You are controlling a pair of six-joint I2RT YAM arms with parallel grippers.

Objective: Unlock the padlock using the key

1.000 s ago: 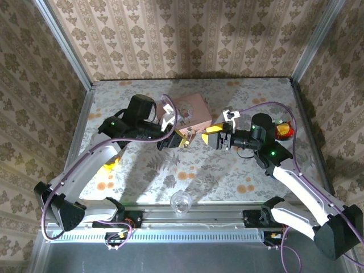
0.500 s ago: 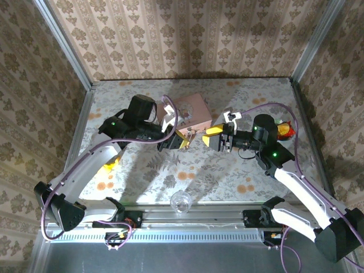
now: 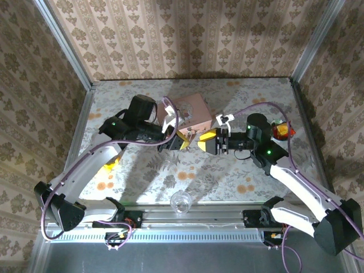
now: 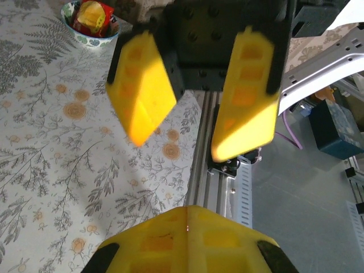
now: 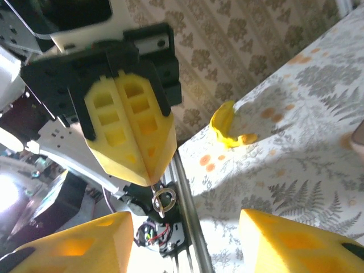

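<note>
The right pincer (image 3: 200,143) has slid left, jaws apart and empty, now tip to tip with the left pincer (image 3: 182,141), which is clamped on what looks like the key (image 5: 163,200), jutting from its fingertips toward the right one. The padlock I cannot place.

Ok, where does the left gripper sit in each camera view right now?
Top external: left gripper mid-table, tips pointing right.
Left wrist: bottom centre, shut.
Right wrist: upper left, the key dangling at its tips.
Shared landmark: the aluminium rail along the table's near edge.
</note>
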